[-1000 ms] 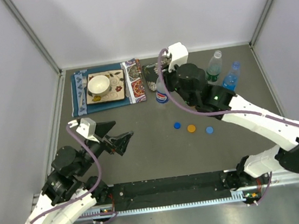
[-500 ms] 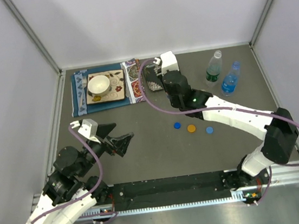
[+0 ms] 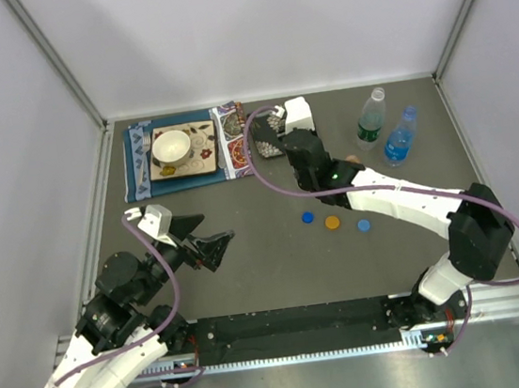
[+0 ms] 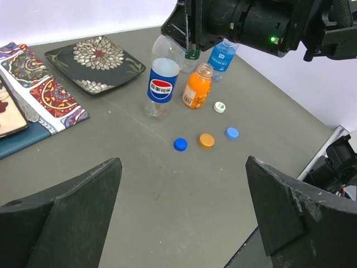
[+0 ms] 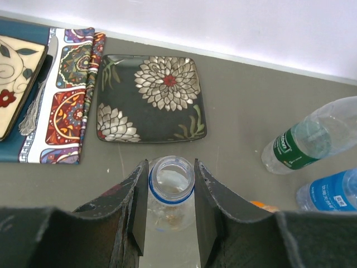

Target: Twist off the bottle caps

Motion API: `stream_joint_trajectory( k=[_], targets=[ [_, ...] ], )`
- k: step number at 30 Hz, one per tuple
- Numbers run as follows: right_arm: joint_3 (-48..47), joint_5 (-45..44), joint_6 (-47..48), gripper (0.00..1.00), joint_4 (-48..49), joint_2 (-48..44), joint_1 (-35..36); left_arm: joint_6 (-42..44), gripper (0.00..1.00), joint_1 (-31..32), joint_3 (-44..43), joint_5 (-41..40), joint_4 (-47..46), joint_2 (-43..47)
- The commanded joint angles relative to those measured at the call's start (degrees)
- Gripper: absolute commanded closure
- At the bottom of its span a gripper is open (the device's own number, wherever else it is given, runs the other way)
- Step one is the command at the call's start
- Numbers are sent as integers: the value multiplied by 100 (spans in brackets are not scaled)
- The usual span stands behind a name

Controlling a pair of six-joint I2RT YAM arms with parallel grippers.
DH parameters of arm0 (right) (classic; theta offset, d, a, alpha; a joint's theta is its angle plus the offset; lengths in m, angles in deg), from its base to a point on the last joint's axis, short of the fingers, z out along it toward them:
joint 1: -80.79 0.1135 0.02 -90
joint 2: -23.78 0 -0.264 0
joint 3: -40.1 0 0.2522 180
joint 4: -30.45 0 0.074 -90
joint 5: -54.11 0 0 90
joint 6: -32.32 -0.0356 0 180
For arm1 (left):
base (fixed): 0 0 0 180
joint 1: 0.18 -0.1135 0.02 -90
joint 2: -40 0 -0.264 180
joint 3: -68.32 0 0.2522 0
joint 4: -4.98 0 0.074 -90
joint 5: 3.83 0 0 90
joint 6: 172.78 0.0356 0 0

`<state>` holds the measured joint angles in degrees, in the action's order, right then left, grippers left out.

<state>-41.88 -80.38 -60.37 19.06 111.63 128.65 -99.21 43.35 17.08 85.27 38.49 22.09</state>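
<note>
The right gripper (image 5: 170, 190) clamps the open neck of the blue-red label bottle (image 4: 162, 84), upper centre in the left wrist view; from above, the arm hides it. The orange bottle (image 4: 197, 86) stands just beside it, the flowered plate (image 5: 150, 97) behind. The blue cap (image 4: 180, 144), orange cap (image 4: 206, 139) and pale blue cap (image 4: 232, 133) lie in front. The left gripper (image 4: 181, 164) gapes wide, empty.

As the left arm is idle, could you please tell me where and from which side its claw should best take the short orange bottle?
Likely the labelled body of the orange bottle, approached level from the side where the loose caps lie. It stands upright and open, so keep it vertical. The right claw, gripping the blue-red label bottle, crowds the space above.
</note>
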Motion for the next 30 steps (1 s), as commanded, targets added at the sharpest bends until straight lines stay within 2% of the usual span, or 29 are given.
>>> stream_joint_trajectory(
  k=[1,6,7,10,30],
  targets=[
    [90,37,-266,100,88,12,-39,-54,2,-11,3,56,-243,-72],
    [116,89,-345,99,-96,12,-39,-71,2,-20,3,64,-243,-98],
    [125,124,-354,92,-114,4,-39,-80,2,-11,12,64,-261,-98],
    [169,142,-354,81,-123,-40,-39,-71,2,-11,12,64,-270,-98],
    [169,142,-354,52,-220,-137,-66,-45,2,-11,-23,64,-322,-230]
  ],
)
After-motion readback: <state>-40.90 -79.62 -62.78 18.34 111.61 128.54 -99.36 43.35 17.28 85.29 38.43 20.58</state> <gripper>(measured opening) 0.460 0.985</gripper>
